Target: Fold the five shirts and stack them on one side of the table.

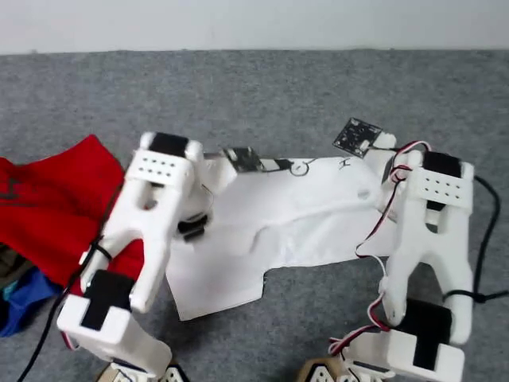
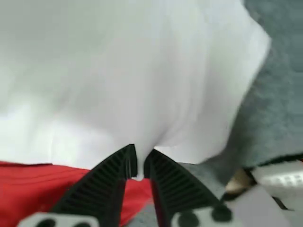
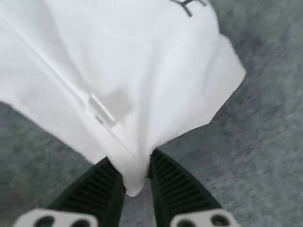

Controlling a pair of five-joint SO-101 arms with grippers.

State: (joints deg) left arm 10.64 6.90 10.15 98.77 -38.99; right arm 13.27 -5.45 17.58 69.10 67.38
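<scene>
High view shows you the white shirt [image 1: 270,231] lying on the grey table [image 1: 278,95] between both arms, with a red shirt [image 1: 48,199] beside it. Left wrist view: your left gripper [image 2: 140,163] pinches the white shirt's edge. Right wrist view: your right gripper [image 3: 137,177] is clamped on a bunched corner. Expect light, limp fabric that sags, so hold it by hems and corners.
</scene>
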